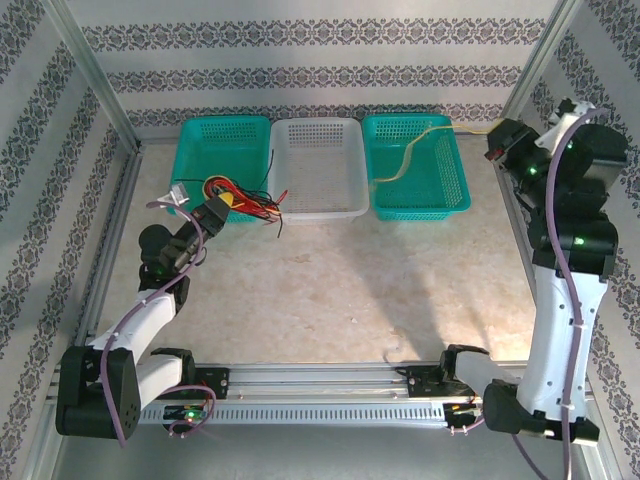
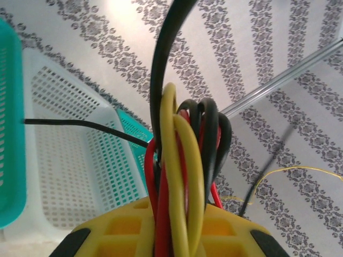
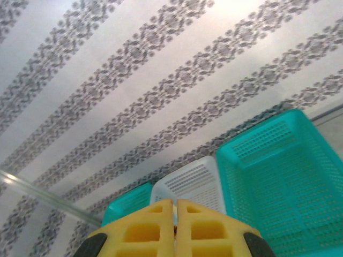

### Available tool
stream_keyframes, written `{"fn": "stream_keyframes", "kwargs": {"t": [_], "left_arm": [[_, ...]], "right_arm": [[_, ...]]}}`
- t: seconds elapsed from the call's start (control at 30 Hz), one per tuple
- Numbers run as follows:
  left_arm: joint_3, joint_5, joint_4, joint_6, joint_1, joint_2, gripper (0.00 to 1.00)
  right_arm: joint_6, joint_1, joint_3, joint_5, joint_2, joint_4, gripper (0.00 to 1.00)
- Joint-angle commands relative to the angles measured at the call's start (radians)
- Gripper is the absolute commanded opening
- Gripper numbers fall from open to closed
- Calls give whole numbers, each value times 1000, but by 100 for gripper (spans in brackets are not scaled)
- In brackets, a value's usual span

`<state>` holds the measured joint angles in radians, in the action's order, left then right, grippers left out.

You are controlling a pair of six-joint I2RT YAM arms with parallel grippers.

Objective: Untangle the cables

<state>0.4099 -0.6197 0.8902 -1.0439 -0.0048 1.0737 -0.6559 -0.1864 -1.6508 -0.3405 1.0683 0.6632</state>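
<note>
No legible txt or labels

My white-shelled, black-jointed left arm (image 1: 150,315) reaches from the near left corner toward the back, its wrist angled up and to the right. The yellow-padded left gripper (image 1: 220,207) is pinched tight on a bundle of thin red, black and yellow cables (image 2: 182,160), which stand up between its pads (image 2: 123,227). My matching right arm (image 1: 560,330) stands tall at the right side, folded over at the top. On the right gripper (image 3: 175,211) I see the jaws pressed together, tips pointing leftward.
</note>
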Motion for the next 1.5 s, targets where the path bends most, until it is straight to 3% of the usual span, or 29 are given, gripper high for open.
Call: {"fn": "stream_keyframes", "kwargs": {"t": [0.0, 0.23, 0.33, 0.5, 0.53, 0.57, 0.63, 0.67, 0.8, 1.03, 1.17, 1.23, 1.33, 1.47], "left_arm": [[-9, 23, 99, -39, 8, -7, 0], [-23, -36, 55, -50, -36, -7, 0], [-32, -35, -33, 0, -140, -14, 0], [-14, 62, -269, 135, -357, -24, 0], [2, 81, -323, 162, -388, -14, 5], [22, 95, -373, 180, -407, -3, 21], [75, 109, -514, 216, -426, 26, 63], [92, 105, -552, 229, -427, 35, 98], [110, 117, -587, 253, -426, 31, 99], [317, 403, -1062, 467, -424, -55, 99], [464, 493, -1229, 636, -422, -148, 98], [538, 342, -1221, 761, -422, -179, 87], [646, 98, -1188, 839, -427, -165, 85], [703, -20, -1069, 869, -428, -104, 81]], "right_arm": [[-24, -55, 44, 14, -15, -14, 0], [-82, -105, 99, -107, -46, -108, 0], [-105, -104, 119, -132, -56, -140, 0], [-122, -91, 141, -146, -75, -168, 0], [-121, -88, 142, -147, -79, -169, 0], [-120, -85, 143, -148, -80, -171, 0], [-124, -79, 143, -155, -81, -175, 0], [-125, -76, 143, -157, -82, -178, 0], [-117, -35, 158, -135, -100, -206, 0], [-89, 50, 153, -152, -87, -219, 0], [-70, 101, 140, -172, -70, -219, 0], [-58, 141, 140, -175, -61, -222, 0], [-32, 227, 152, -135, -53, -232, 0], [-11, 348, 157, -83, -24, -243, 0]]}}
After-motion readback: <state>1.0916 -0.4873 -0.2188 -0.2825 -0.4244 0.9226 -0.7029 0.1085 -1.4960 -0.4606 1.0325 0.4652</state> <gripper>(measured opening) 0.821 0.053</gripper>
